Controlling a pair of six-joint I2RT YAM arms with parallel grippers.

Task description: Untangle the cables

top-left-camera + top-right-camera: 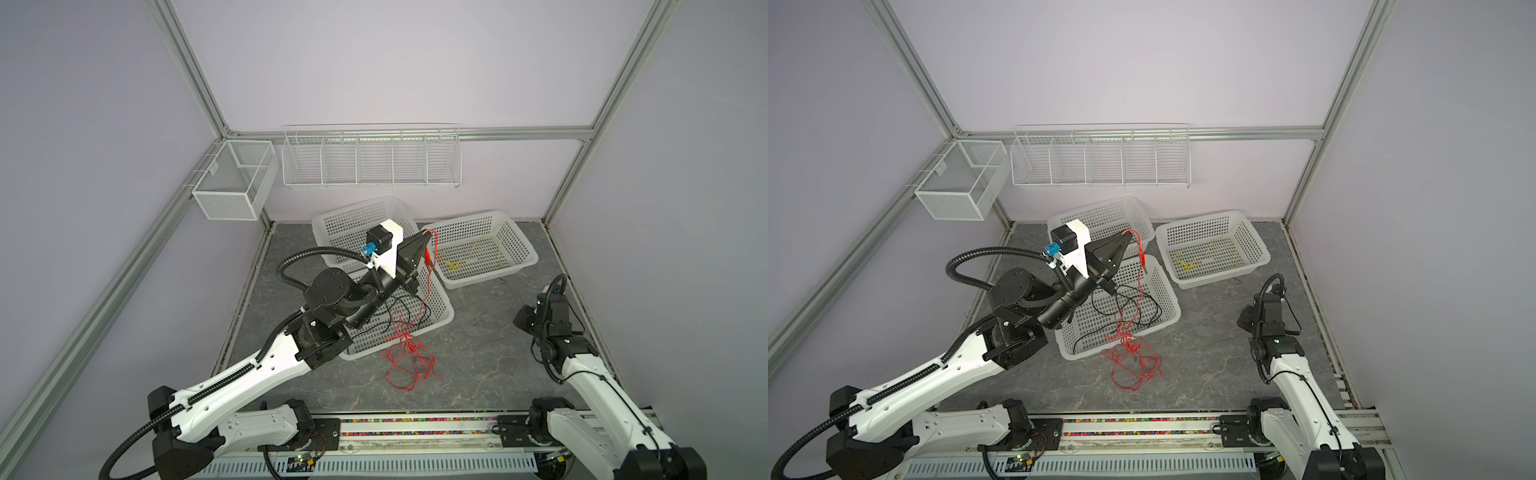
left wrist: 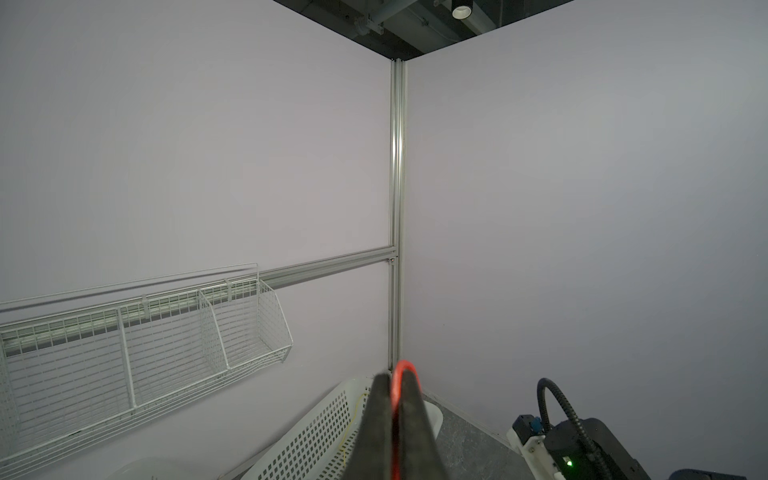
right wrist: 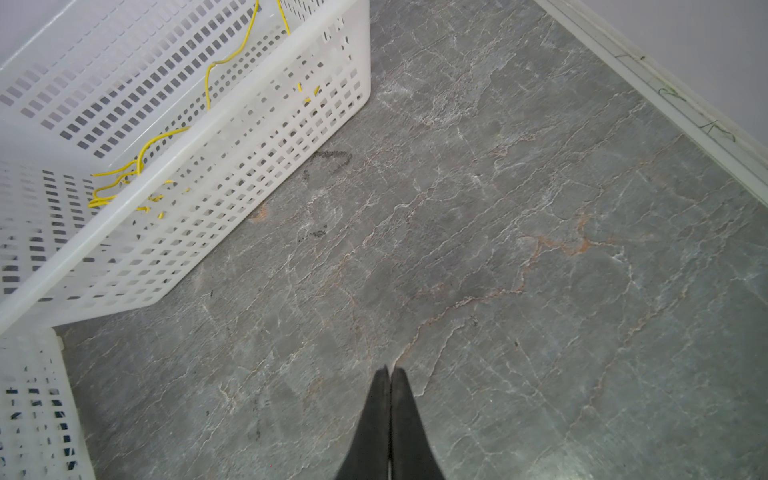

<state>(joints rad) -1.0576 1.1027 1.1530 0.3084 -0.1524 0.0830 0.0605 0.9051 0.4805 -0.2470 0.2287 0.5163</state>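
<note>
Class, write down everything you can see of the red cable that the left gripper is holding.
The red cable is a string-thin, crinkly wire. The shut left gripper pinches a loop of it up in the air. From there it hangs down across the nearest white basket, carrying a small red clip, and ends in a loose red tangle lying on the grey table.
</note>
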